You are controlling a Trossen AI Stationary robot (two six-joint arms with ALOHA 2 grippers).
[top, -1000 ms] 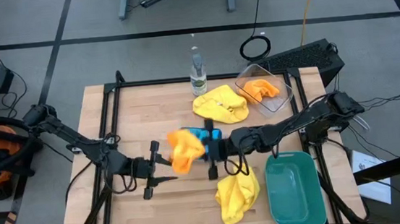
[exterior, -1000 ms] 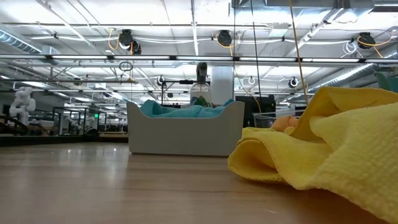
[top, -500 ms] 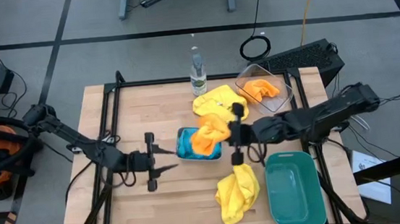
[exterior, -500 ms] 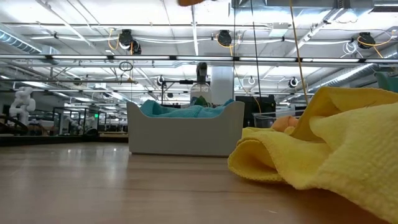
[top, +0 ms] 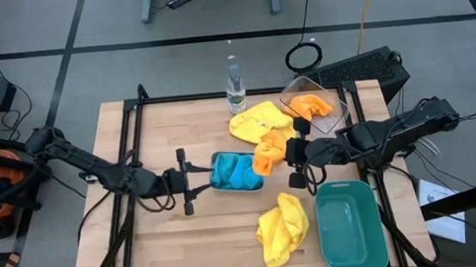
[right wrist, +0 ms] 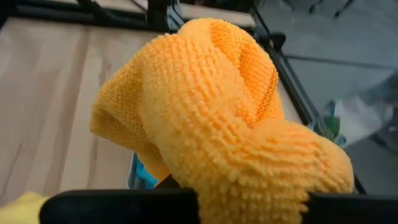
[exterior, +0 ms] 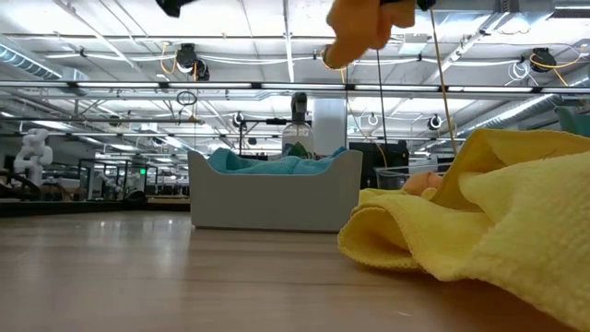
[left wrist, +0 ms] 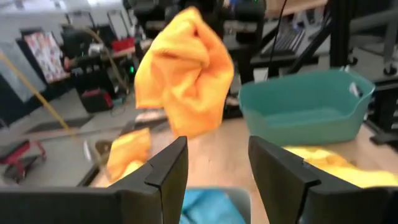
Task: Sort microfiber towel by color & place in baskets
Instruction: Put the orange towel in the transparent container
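Note:
An orange microfiber towel (top: 268,153) hangs bunched from my right gripper (top: 285,153), which is shut on it just right of the pale basket (top: 236,170) that holds blue towels. It also shows in the left wrist view as the orange towel (left wrist: 186,74). My left gripper (top: 201,182) stands open left of the pale basket, pointing at it, with nothing between its fingers. A second orange towel (top: 309,105) lies in the clear basket (top: 333,118). One yellow towel (top: 260,123) lies at the far middle, another yellow towel (top: 283,228) near the green basket (top: 348,226). My right gripper holds the orange towel by a bunched part on its right side (right wrist: 249,186), several layers gathered; the towel itself hides the fingertips. The fingers come from the table's right, slanting down. The towel hangs in a loose lump (exterior: 361,29), lifted clear of the table and the baskets.
A clear bottle (top: 234,85) stands at the far edge, left of the clear basket. The dark green basket has nothing in it. Bare wood lies at the table's left and near left.
My right gripper has carried the orange towel from beside my left gripper toward the table's right, over the pale basket, and has tipped to a shallower slant. My left gripper has swung a little toward the far edge and now points at the pale basket.

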